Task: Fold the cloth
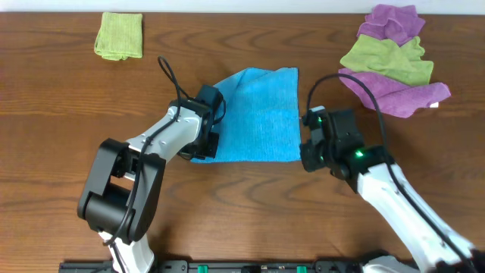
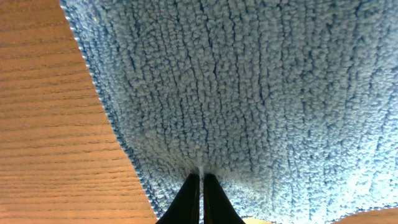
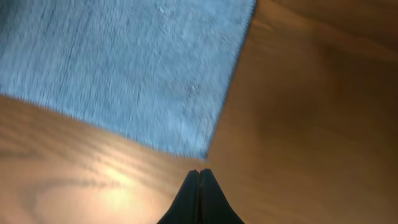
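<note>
The right gripper's (image 3: 199,177) two black fingers stand pressed together at the near edge, tips pointing away over the brown wood-grain table (image 3: 311,112). A sky-blue soft microfibre cloth (image 3: 124,68) lies flat across the far left. Its near right corner sits just beyond the fingertips, apart from them. The cloth looks slightly blurred. A pale glare marks the wood at near left.

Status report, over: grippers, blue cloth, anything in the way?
Left gripper shut on cloth edge. Right gripper shut, empty, beside cloth corner. Cloth pile well clear.
</note>
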